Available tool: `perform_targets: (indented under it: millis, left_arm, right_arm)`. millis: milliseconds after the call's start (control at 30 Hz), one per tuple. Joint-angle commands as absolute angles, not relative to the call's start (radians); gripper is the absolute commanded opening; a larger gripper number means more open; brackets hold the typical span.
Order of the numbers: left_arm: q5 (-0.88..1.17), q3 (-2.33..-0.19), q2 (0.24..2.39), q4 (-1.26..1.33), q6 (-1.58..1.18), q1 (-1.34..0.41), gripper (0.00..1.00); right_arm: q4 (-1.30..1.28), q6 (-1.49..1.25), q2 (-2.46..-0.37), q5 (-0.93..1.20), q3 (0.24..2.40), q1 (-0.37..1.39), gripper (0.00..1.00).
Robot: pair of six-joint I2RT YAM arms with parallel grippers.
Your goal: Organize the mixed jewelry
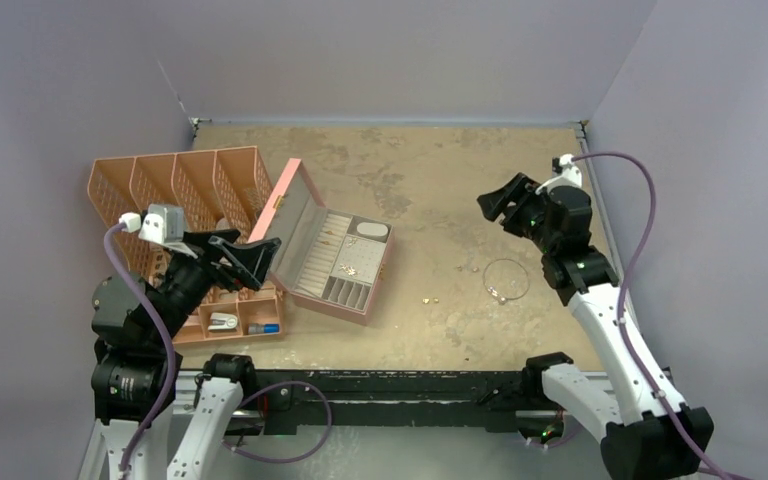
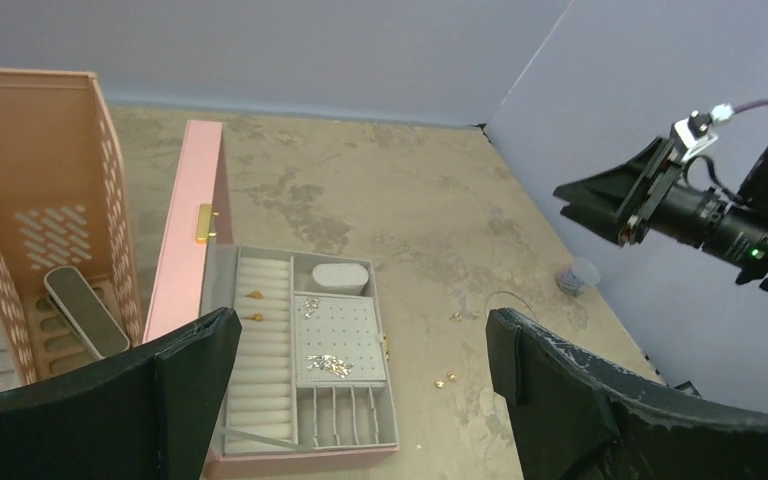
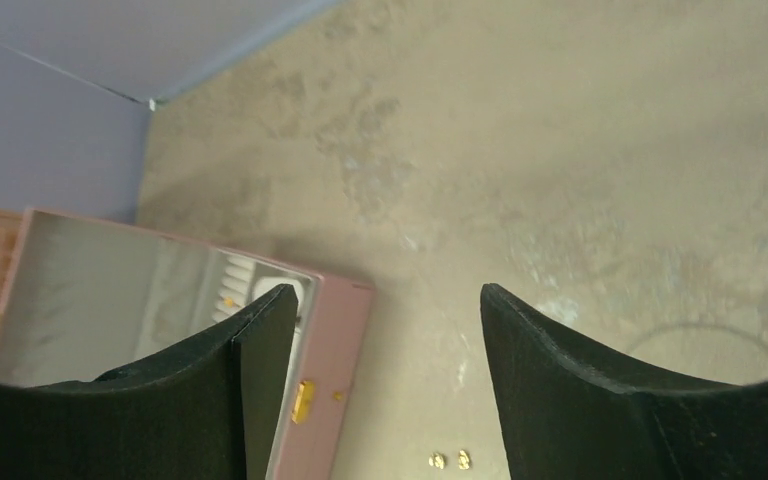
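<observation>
Nearest me: gold studs (image 1: 430, 299) loose on the table (image 1: 410, 180), right of the open pink box (image 1: 360, 310); wire hoop (image 1: 506, 279) near them. Farther: left gripper (image 1: 265, 262) by the box lid, right gripper (image 1: 500, 205) beyond the hoop, both spread wide, empty.

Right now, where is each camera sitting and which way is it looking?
Top camera: above and behind the arms, looking down on the table; both arms show, left hand and right hand open.
Left wrist camera: on the left arm, looking over the open pink jewelry box toward the right arm; its own fingers frame the bottom.
Right wrist camera: on the right arm, looking down toward the box; its own fingers show.
Shared: both wrist views catch the box and two loose gold studs.
</observation>
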State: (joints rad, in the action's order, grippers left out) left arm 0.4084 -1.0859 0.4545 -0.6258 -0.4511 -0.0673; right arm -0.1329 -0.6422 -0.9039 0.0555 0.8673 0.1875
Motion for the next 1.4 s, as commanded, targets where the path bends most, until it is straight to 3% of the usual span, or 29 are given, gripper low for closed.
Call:
perform_targets:
  millis: [0,167,233,400,567,700,800,1033,1367]
  left_arm:
    - [0.323,-1.074,0.422,-0.648,-0.501,-0.062,0.94]
    - [0.400,-1.089,0.445,-0.662,-0.497,-0.061,0.91]
    - [0.505,-1.086,0.459,-0.635,-0.495,-0.061,0.83]
    - [0.774,-1.090,0.534,-0.510,-0.514,-0.061,0.73]
    - [0.885,-1.073,0.595,-0.455,-0.551,-0.062,0.75]
    - [0.913,-1.051,0.614,-0.440,-0.562,-0.061,0.84]
    - [0.910,-1.033,0.617,-0.439,-0.561,-0.061,0.84]
    - [0.931,-0.994,0.604,-0.422,-0.559,-0.061,0.65]
    - [0.911,-0.971,0.598,-0.425,-0.549,-0.061,0.57]
  right_arm:
    - [-0.167,-0.663,-0.941,0.048,0.830,0.182,0.67]
    - [-0.226,-0.693,-0.987,-0.115,0.773,0.206,0.60]
    - [-0.240,-0.720,-1.008,-0.186,0.758,0.255,0.55]
    - [-0.248,-0.793,-1.139,-0.247,0.748,0.435,0.55]
    - [-0.224,-0.834,-1.240,-0.275,0.745,0.555,0.46]
    - [-0.244,-0.831,-1.322,-0.254,0.744,0.647,0.44]
    - [-0.257,-0.810,-1.375,-0.252,0.747,0.694,0.40]
    - [-0.288,-0.800,-1.440,-0.259,0.775,0.765,0.28]
    - [-0.353,-0.808,-1.520,-0.390,0.831,0.838,0.20]
